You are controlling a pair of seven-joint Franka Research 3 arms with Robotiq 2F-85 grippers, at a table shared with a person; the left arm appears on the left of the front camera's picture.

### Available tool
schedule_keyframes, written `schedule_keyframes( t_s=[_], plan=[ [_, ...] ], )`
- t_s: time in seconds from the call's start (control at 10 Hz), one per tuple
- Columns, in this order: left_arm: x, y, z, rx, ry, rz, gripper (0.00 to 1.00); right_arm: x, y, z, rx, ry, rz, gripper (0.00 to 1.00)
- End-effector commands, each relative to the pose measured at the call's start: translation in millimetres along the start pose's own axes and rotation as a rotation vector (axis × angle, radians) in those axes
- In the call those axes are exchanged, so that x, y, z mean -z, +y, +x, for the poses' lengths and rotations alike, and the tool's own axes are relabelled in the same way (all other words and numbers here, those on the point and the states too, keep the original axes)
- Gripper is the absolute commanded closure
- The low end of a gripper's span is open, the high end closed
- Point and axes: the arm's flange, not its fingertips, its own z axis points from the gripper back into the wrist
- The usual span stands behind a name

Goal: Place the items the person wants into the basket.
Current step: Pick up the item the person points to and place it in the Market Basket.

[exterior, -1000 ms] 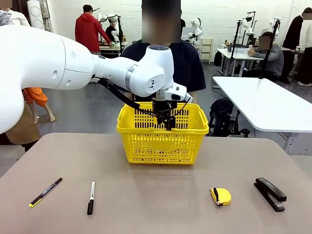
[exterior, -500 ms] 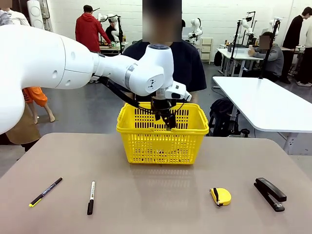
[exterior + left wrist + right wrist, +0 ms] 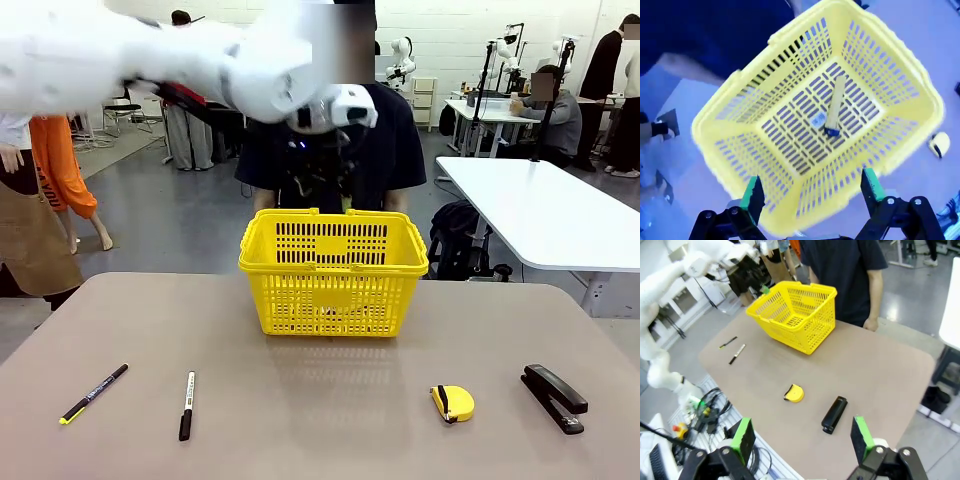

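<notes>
A: Far left of the counter [image 3: 320,440]?
B: We see 1 thin pen [image 3: 93,394] lying flat near the front-left edge. The marker [image 3: 186,392] lies just right of it, apart. Nothing touches either.
A: Middle?
B: The yellow basket [image 3: 333,268] stands at the far side, in front of the person [image 3: 395,140] in the black T-shirt. In our left wrist view the utility knife [image 3: 834,111] lies on the basket floor, roughly central.
A: Left fingers?
B: The left fingers [image 3: 752,195] hang above the basket, spread wide, holding nothing. They're blurred in the front view.
A: Right side?
B: Tape measure [image 3: 453,402], then stapler [image 3: 553,397], both on the counter near the front-right, apart.
A: Right fingers?
B: We see the right fingers [image 3: 743,436] spread wide and empty, high over the counter.
</notes>
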Motion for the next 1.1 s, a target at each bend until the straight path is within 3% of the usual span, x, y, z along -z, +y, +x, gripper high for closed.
schedule_keyframes(
  t_s=[0.0,0.2,0.5,0.8,1.0],
  plan=[
    [-40.3,9.3,-96.2,-0.041,-0.034,-0.023,0.0,-0.7,-0.8,3.1,-0.016,-0.028,0.017,0.0],
    [-70.7,23.6,-168.1,-0.091,-0.031,-0.047,0.0,-0.7,-0.8,3.1,-0.016,-0.028,0.017,0.0],
    [-79.8,60.7,-240.2,-0.163,-0.018,-0.067,0.0,-0.7,-0.8,3.1,-0.016,-0.028,0.017,0.0],
    [-78.8,83.8,-254.6,-0.173,-0.009,-0.047,0.0,-0.7,-0.8,3.1,-0.016,-0.028,0.017,0.0],
    [-85.7,72.8,-255.7,-0.182,0.0,-0.054,0.0,-0.7,-0.8,3.1,-0.016,-0.028,0.017,0.0]
  ],
)
